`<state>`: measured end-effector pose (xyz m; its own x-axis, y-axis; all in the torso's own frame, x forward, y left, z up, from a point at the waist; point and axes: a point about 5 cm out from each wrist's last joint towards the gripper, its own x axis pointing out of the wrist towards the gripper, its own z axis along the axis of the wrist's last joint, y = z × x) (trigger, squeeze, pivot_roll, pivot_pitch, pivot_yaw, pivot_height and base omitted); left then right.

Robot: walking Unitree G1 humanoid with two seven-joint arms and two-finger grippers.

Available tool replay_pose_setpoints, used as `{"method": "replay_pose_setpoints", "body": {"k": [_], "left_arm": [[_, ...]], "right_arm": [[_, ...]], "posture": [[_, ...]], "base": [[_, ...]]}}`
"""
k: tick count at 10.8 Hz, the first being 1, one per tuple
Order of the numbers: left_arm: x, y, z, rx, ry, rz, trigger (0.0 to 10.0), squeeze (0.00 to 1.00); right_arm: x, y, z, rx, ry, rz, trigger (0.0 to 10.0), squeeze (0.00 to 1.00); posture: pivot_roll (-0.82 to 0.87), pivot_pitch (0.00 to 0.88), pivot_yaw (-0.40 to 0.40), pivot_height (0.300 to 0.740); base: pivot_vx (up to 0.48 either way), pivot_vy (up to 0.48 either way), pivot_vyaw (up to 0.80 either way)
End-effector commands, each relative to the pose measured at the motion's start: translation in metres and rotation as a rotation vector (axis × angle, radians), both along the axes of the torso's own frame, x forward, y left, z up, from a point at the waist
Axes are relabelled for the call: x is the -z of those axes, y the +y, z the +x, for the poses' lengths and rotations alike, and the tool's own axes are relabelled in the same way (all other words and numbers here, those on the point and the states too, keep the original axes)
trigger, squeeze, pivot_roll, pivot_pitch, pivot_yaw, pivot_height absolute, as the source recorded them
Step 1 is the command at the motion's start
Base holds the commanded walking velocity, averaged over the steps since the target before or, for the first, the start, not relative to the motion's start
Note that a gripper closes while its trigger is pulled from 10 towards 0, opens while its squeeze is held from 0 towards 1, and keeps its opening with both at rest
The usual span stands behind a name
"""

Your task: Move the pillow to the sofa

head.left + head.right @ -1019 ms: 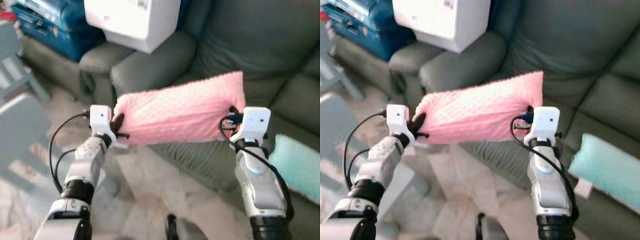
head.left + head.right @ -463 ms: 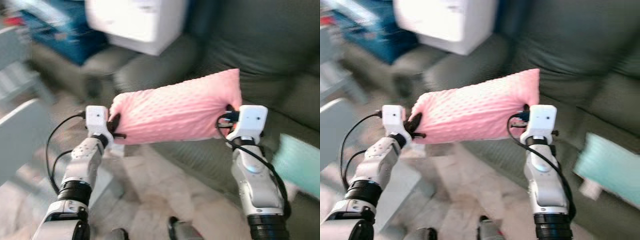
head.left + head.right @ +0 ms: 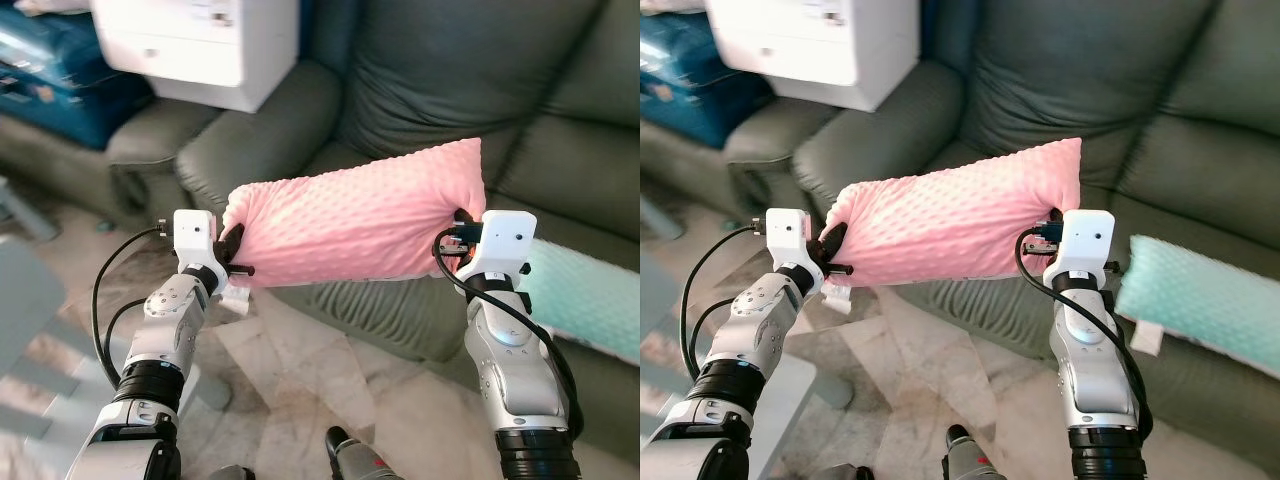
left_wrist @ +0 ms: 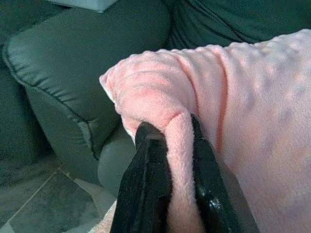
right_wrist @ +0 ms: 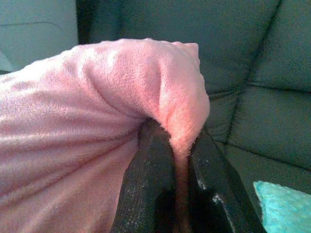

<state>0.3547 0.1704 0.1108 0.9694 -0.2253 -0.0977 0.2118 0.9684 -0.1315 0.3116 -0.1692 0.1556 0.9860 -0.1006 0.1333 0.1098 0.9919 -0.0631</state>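
Above the floor, before the sofa (image 3: 450,80): pink pillow (image 3: 355,215), held level in the air.
Left gripper (image 4: 170,133): fingers pinched on the pillow's left end.
Right gripper (image 5: 177,141): fingers clamped on the right corner.
Far right: what looks like a teal cushion (image 3: 1200,300) on the seat.

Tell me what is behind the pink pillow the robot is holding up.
Behind the pink pillow, held by the left gripper and right gripper, is the grey-green sofa: armrest, backrest, seat front. The seat patch directly behind is covered.
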Motion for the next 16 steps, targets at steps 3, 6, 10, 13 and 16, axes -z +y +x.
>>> {"method": "replay_pose_setpoints", "body": {"k": [3, 6, 10, 13, 16], "left_arm": [[-0.0036, 0.0048, 0.0002, -0.003, -0.025, 0.02, 10.0, 0.0], [-0.0021, 0.0039, -0.0003, 0.002, -0.018, 0.025, 10.0, 0.0], [-0.0011, 0.003, -0.0008, 0.004, -0.015, 0.017, 10.0, 0.0], [-0.0006, 0.0023, -0.0016, 0.007, -0.015, 0.021, 10.0, 0.0], [-0.0003, 0.0019, -0.0018, 0.009, -0.014, 0.02, 10.0, 0.0]], "right_arm": [[-0.0063, -0.0031, -0.001, 0.019, -0.032, -0.016, 10.0, 0.0], [-0.0068, -0.003, -0.0006, 0.018, -0.034, -0.02, 10.0, 0.0], [-0.0068, -0.002, -0.0009, 0.012, -0.037, -0.022, 10.0, 0.0], [-0.0071, -0.0021, -0.001, 0.011, -0.039, -0.024, 10.0, 0.0], [-0.0061, -0.0019, 0.0003, 0.013, -0.028, -0.013, 10.0, 0.0]], "posture": [[-0.17, 0.19, -0.015, 0.74], [-0.17, 0.188, -0.015, 0.74], [-0.17, 0.189, -0.018, 0.74], [-0.17, 0.192, -0.019, 0.74], [-0.17, 0.193, -0.02, 0.74]], "base": [[0.0, 0.0, -0.79], [0.271, 0.0, -0.79], [0.0, 0.0, -0.39], [0.0, 0.0, 0.0], [0.0, 0.0, -0.4]]}}
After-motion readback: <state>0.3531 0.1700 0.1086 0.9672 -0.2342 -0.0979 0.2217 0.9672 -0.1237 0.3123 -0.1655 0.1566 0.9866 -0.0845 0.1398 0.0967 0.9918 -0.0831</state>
